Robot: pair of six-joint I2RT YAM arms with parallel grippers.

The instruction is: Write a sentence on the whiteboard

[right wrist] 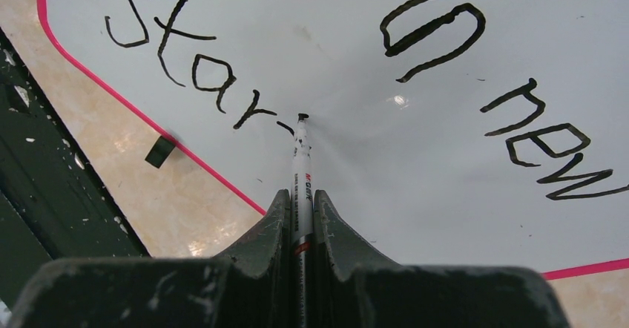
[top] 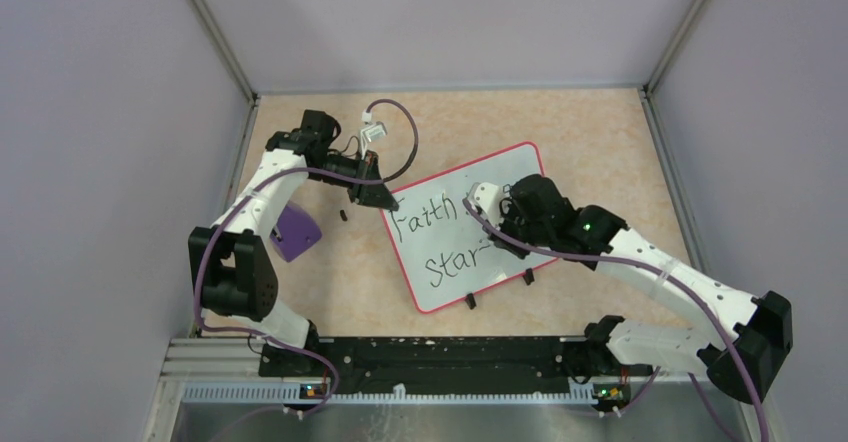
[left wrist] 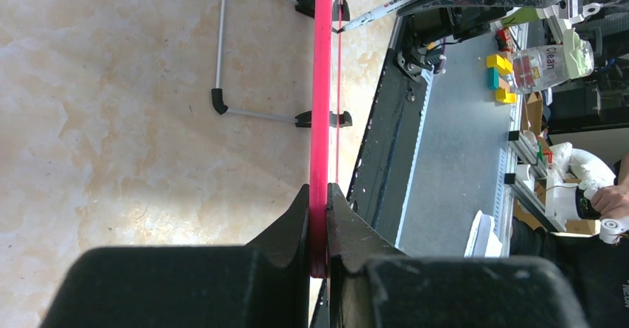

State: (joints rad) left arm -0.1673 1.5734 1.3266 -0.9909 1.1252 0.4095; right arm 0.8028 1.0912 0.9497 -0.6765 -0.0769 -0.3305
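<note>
My right gripper (right wrist: 300, 198) is clamped on a marker (right wrist: 301, 166), whose barrel runs out between the two fingers. Its black tip touches the whiteboard (right wrist: 356, 61), just past the short stroke that follows the "r" of "Star". The sentence (right wrist: 194, 72) stands in black handwriting in two lines. On the right wrist camera I read "Star" on one line and "new" on the other, with parts of further letters cut off at the top of the view. The top camera shows "Faith" starting the upper line.

My left gripper (left wrist: 319, 194) is closed on the board's pink rim, one finger on each face, at the board's left edge.

The board sits around the middle of the worktop (top: 580, 132), turned at an angle. Its small black feet (top: 470, 301) point toward the near edge. A purple block (top: 296, 232) lies near the left edge of the worktop, beneath the left arm and well apart from the board.
</note>
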